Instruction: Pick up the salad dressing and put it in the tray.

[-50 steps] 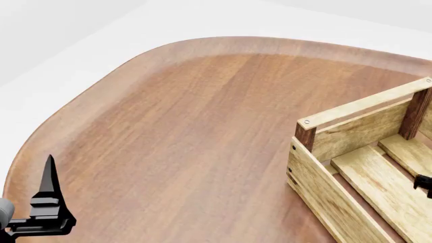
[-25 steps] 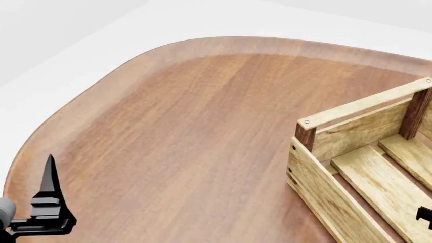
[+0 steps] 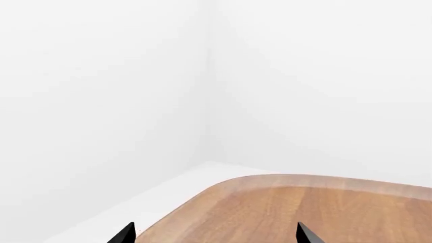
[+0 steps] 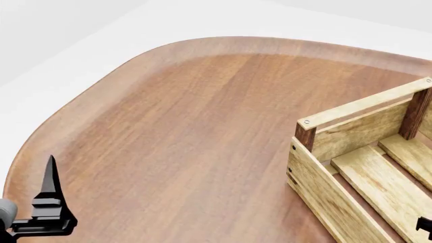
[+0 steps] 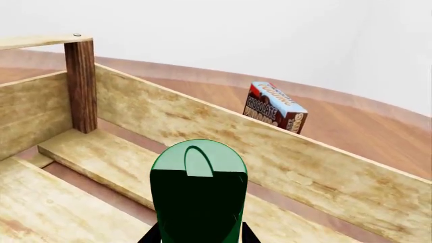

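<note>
The salad dressing [image 5: 198, 187] is a dark green bottle with a rounded cap, seen only in the right wrist view. My right gripper [image 5: 199, 237] is shut on it, a black finger pressed against each side, and holds it inside the tray [image 5: 270, 152], over the slatted floor. The tray is a light-wood crate with dark corner posts and stands at the right of the head view [image 4: 357, 107]. Only a black bit of the right gripper [image 4: 425, 224] shows there, at the right edge. My left gripper [image 4: 50, 202] is open and empty over the table's near left edge; it also shows in the left wrist view [image 3: 216, 237].
A chocolate pudding box [image 5: 273, 107] stands on the brown wooden table [image 4: 202, 126] just beyond the tray's far wall. The table's edge is rounded, with white floor and walls around it.
The right gripper has sunk lower at the right edge of the head view, down into the crate. The left gripper has barely moved.
</note>
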Available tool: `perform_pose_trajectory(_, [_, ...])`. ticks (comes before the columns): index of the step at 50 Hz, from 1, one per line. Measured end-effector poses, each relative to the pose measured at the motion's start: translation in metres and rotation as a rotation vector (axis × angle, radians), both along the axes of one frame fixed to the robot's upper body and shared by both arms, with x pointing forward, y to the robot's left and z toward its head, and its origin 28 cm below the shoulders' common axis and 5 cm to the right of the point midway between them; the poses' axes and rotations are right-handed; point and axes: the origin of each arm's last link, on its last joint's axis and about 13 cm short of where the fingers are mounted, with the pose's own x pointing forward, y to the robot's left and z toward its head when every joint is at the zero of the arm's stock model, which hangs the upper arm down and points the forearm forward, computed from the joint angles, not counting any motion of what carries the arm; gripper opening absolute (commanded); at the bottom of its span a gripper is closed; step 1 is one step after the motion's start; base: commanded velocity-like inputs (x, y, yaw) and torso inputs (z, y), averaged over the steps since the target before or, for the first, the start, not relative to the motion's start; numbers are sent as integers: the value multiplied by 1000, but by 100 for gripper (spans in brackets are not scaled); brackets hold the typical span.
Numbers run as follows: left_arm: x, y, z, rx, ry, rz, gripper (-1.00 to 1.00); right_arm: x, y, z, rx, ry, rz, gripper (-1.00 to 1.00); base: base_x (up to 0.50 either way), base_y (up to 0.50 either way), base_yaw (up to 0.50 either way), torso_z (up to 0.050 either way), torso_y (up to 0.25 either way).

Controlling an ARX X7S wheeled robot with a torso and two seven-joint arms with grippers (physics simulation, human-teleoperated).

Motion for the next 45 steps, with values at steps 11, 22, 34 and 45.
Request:
perform_pose_trajectory(11, [0,0,0,1,0,0,100,-2,0,-2,-4,2,-3,100,0,0,0,0,0])
perform_pose_trajectory(22, [0,0,0,1,-1,-1,100,-7,-1,-9,1,22,-17,100,0,0,0,0,0])
perform_pose_trajectory(34, [0,0,0,0,-2,0,100,-9,-3,-9,-5,28,-20,100,0,0,0,0,0])
perform_pose_trajectory(45, [0,0,1,-1,-3,0,100,-8,-3,-7,-25,23,-8,100,0,0,0,0,0])
